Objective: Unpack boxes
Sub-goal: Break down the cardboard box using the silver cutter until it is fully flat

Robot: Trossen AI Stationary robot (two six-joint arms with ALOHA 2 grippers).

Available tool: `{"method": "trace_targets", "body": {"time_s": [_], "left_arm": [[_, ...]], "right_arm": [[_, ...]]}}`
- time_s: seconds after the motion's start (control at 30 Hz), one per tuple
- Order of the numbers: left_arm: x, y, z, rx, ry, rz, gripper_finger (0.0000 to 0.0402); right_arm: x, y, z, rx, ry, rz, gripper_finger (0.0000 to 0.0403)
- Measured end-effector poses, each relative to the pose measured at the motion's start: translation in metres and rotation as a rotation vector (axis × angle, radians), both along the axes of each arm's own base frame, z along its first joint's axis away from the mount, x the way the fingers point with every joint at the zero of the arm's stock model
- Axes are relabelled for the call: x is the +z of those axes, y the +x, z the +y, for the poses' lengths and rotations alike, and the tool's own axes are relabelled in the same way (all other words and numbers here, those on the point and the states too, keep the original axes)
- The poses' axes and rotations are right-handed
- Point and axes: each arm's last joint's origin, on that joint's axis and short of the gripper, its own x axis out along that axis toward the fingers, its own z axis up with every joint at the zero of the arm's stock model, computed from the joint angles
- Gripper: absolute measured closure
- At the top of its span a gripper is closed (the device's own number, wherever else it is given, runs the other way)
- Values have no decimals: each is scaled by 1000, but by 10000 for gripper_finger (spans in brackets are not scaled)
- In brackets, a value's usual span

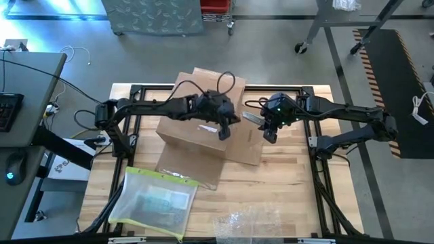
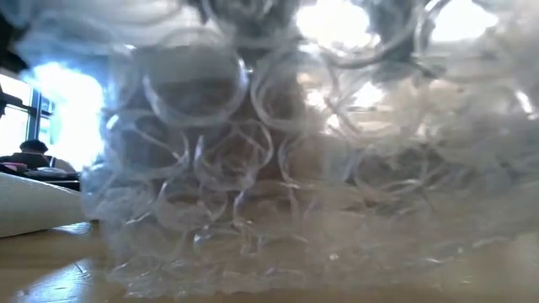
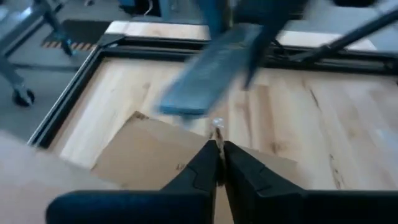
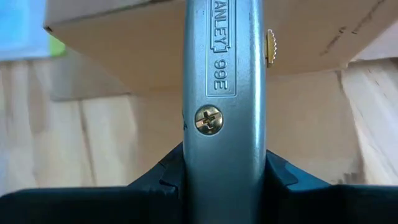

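Observation:
The brown cardboard box (image 1: 196, 112) sits in the middle of the table, with one flap (image 3: 149, 158) lying out flat toward the right. My left gripper (image 1: 224, 132) hovers over the box's right side, shut (image 3: 219, 152), with a small pale glint at its fingertips. My right gripper (image 1: 270, 133) is just right of the box, shut on a grey metal utility knife (image 1: 252, 118) that points toward the box. In the low view, bubble wrap (image 2: 278, 168) hides both the box and the grippers. My left gripper has its shut fingertips (image 3: 211, 149) well above the box's flap; I cannot tell whether they hold the small pale bit at their ends. My right gripper pinches the knife's grey handle (image 4: 224, 158) between its two fingers (image 4: 155, 180). The knife lies along the fingers and sticks out ahead of them toward the box. The fingers slant down from the table's right, and the knife is lifted clear of the table.
A flat clear sleeve with a yellow edge (image 1: 152, 203) lies at the near left. Crinkly clear film (image 1: 251, 224) lies at the near edge. A black frame (image 1: 319, 122) borders the table. A desk with a keyboard (image 1: 10, 108) stands to the left.

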Motion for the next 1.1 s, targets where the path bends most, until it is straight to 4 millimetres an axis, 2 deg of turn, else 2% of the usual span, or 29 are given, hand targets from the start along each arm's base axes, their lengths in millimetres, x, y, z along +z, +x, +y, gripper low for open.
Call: {"method": "trace_targets", "body": {"time_s": [0.1, 0.23, 0.33, 0.43, 0.6, 0.77, 0.93, 1.1], "left_arm": [[0, 2, -22, -49, 72, 14, 399], [0, 4, -61, -229, 117, 10, 394], [0, 2, -89, -346, 109, 2, 361], [-2, 0, -106, -373, 119, 24, 308], [-7, -3, -102, -310, 121, 96, 220], [-13, -6, -85, -246, 30, 174, 162], [-12, -12, -80, -231, 44, 223, 143], [4, -32, -90, -166, 251, 268, 146]], "right_arm": [[-2, -3, -1, -17, -31, 38, 310], [-1, -10, -1, -56, -84, 85, 310], [4, -16, -1, -79, -120, 75, 310], [7, -20, 0, -83, -124, 56, 310], [7, -19, 0, -87, -120, 54, 310], [7, -18, 0, -88, -116, 47, 310], [5, -15, -1, -118, -93, 46, 310], [-11, 1, -1, -93, -22, 116, 310]]}}
